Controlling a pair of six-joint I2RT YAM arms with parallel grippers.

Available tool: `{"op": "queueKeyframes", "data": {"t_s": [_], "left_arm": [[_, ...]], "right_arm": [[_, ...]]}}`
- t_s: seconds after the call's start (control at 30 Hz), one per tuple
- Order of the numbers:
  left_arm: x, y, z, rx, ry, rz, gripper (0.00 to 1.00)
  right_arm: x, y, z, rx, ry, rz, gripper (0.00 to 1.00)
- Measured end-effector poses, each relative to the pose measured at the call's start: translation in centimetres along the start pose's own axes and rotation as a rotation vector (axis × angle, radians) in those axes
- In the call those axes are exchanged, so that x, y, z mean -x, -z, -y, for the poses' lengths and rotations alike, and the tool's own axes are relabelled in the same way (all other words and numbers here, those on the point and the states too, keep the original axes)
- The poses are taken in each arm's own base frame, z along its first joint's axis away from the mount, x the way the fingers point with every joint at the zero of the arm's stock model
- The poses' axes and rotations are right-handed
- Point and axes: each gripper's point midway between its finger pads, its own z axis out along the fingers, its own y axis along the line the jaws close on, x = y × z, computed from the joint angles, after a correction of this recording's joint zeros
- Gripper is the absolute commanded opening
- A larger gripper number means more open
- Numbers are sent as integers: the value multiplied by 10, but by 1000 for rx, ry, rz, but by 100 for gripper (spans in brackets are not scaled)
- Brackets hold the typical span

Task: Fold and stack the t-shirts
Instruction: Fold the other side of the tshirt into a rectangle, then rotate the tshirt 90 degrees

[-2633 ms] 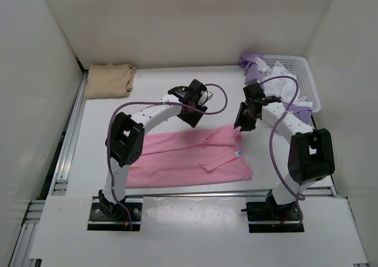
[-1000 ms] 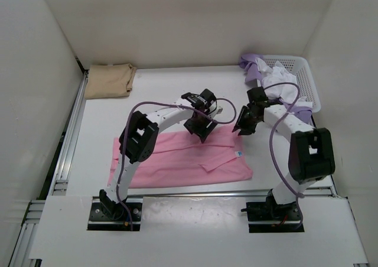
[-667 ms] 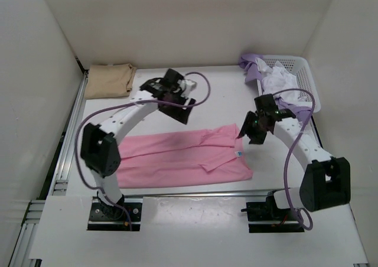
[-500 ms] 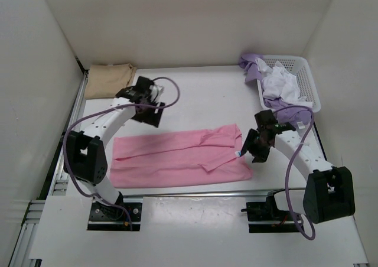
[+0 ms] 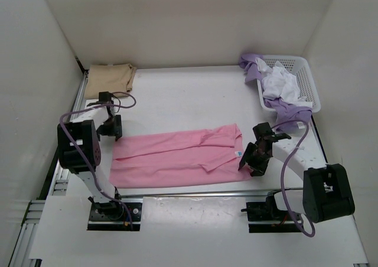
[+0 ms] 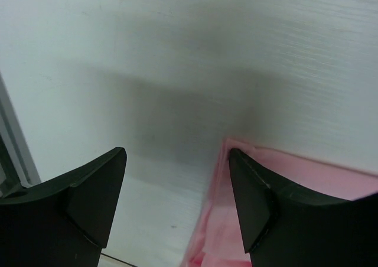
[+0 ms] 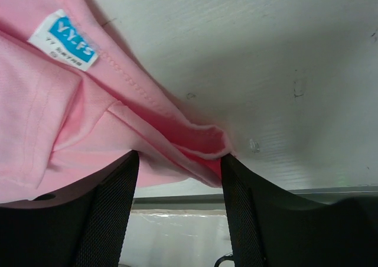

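The pink shirt (image 5: 177, 158) lies flat on the tabletop (image 5: 189, 95), with the left fingers (image 6: 88, 202) and right fingers (image 7: 100, 214) both spread, empty, at opposite corners. The left could close beside its corner on bare tabletop. The right might pinch just 1 layer, skewing the fold.

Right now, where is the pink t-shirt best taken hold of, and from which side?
Probably at its end corners: the pink t-shirt lies flat, so only edges can be pinched. The open left gripper suits the far left corner, coming from the left; the open right gripper straddles the layered near right corner.
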Motion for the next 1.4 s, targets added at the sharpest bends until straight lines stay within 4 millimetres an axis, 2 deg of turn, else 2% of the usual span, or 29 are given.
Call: {"op": "queueKeyframes", "data": {"t_s": [0.07,0.17,0.2,0.27,0.3,0.4,0.47,0.53,0.63,0.7,0.73,0.77,0.83,0.87,1.0,1.07,1.13,1.2,1.27,1.4], "left_arm": [[-7,-10,1,6,-6,-31,81],[-4,-10,0,9,-6,-21,81],[-5,-11,-1,8,-2,-21,81],[-5,-11,-2,-6,12,-23,82],[-5,-12,-3,-14,21,-24,82],[-10,-12,-11,-43,64,-40,83],[-18,-12,-19,-59,97,-71,85],[-28,-9,-27,-76,133,-104,85],[-37,2,-33,-101,164,-127,86],[-41,10,-30,-124,164,-131,86],[-43,14,-28,-136,158,-137,86],[-46,17,-23,-154,151,-149,86],[-51,21,-14,-179,132,-172,86],[-53,23,-9,-192,116,-183,86],[-57,32,17,-255,53,-201,86],[-59,36,29,-286,24,-207,86],[-61,39,38,-306,-3,-210,86],[-63,41,47,-321,-29,-214,86],[-64,43,54,-330,-51,-212,86],[-63,45,62,-344,-78,-203,86]], "right_arm": [[-3,-4,3,-15,-10,-20,59],[-5,-7,2,-33,-23,-59,41],[-6,-8,1,-41,-28,-78,28],[-5,-11,0,-62,-35,-118,17],[-3,-11,-3,-68,-40,-136,10],[15,-14,-15,-89,-53,-168,1],[45,-18,-32,-89,-58,-154,0],[89,-23,-57,-91,-59,-112,0],[182,-33,-115,-40,-57,13,0],[250,-38,-160,30,-60,138,12],[279,-39,-180,63,-66,190,22],[305,-39,-199,107,-70,245,46],[341,-37,-228,209,-84,328,55],[349,-35,-238,254,-85,345,59],[352,-29,-254,352,-93,343,62],[343,-28,-251,357,-88,326,64],[325,-25,-242,337,-74,301,64],[304,-13,-233,316,-57,289,64],[281,5,-226,298,-28,293,64],[232,54,-223,286,57,363,65]]}}
